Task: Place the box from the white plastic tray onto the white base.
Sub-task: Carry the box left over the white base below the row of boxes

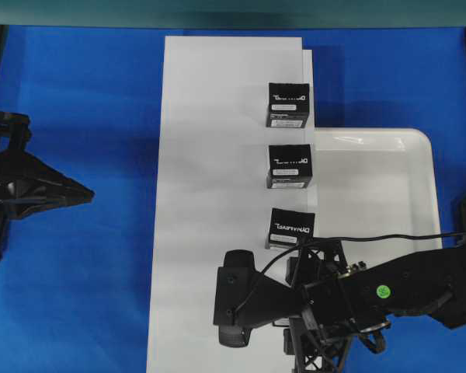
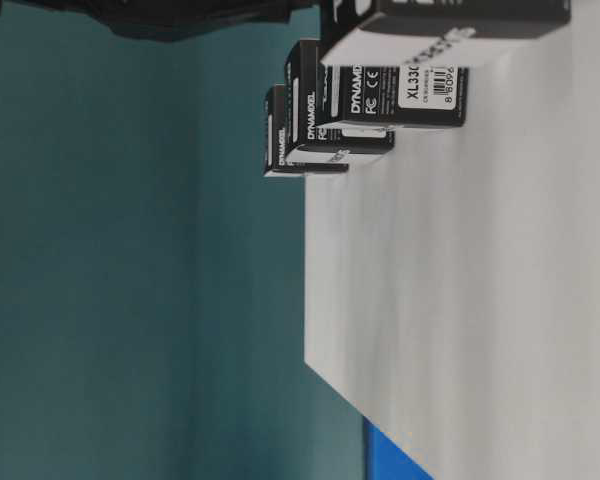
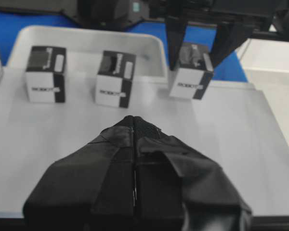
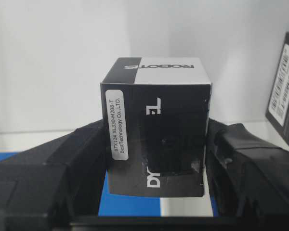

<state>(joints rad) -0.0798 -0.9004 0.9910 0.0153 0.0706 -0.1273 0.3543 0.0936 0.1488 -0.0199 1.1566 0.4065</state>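
Note:
The box (image 4: pixel 156 125), black with white lettering and a white sticker, sits between the fingers of my right gripper (image 4: pixel 156 149), which is shut on its sides. In the left wrist view the same box (image 3: pixel 190 72) is at the far edge of the white base (image 3: pixel 62 139), toward the right, flanked by the right fingers (image 3: pixel 175 38). I cannot tell whether it touches the board. The white plastic tray (image 1: pixel 419 144) lies right of the white base (image 1: pixel 210 194) and shows nothing inside. My left gripper (image 3: pixel 135 119) is shut and holds nothing, hanging left of the base (image 1: pixel 85 194).
Three look-alike boxes stand in a row along the base's right edge (image 1: pixel 288 105), (image 1: pixel 289 165), (image 1: pixel 290 229). The right arm (image 1: pixel 388 291) crosses the tray's lower end. Blue cloth (image 1: pixel 78 295) covers the table around the board.

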